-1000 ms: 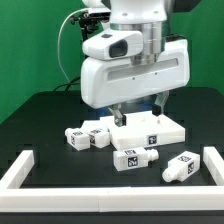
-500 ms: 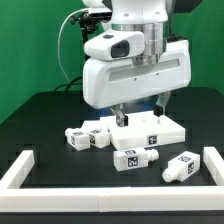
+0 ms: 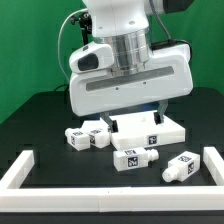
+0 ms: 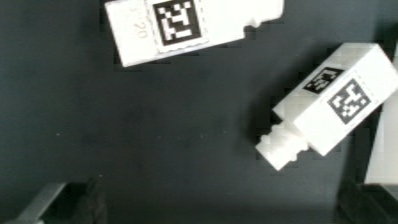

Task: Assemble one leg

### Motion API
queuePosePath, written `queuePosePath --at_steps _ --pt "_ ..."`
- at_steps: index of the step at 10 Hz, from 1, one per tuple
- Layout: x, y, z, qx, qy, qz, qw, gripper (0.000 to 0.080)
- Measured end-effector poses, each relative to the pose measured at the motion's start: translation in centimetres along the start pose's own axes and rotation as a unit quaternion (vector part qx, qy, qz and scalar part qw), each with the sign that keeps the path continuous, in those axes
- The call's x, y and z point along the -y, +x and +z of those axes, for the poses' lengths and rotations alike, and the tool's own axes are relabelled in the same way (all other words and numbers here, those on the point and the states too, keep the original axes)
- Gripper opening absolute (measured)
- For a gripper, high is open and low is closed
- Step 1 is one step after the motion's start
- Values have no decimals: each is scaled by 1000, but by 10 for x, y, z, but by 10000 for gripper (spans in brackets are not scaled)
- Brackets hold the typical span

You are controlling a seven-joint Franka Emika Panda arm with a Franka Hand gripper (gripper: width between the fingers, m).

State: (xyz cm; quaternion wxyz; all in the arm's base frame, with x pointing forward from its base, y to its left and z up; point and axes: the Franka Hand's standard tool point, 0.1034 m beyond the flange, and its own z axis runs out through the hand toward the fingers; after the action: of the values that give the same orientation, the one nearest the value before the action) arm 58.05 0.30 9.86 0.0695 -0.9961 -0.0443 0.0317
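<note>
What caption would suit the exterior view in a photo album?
White robot arm poised over four small tagged legs and a flat white panel on a black table.

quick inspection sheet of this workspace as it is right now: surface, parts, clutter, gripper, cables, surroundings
surface: black table, with a white rail along its front and sides
job's things: four legs lying loose, none mounted: far-left leg, second leg right beside it, middle leg, right leg; white panel lies flat behind them
clutter: nothing seen
grippers: gripper hangs over the white panel, fingers apart, holding nothing
cables: white cable loops behind the arm on the exterior view's left, off the table
surroundings: green backdrop
</note>
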Motion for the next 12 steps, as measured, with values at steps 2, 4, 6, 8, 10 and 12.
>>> queuePosePath --at_steps 2,4,6,8,10,12 --pt "0 0 0 0 0 0 1000 650" --pt "7 -6 10 -20 -15 73 997 650" --pt "23 -12 22 -24 -37 56 997 650" --pt "24 -11 26 -31 -36 52 997 650" --pt "24 -11 26 -31 -36 52 997 650" --pt "22 -11 28 -35 -37 61 997 650"
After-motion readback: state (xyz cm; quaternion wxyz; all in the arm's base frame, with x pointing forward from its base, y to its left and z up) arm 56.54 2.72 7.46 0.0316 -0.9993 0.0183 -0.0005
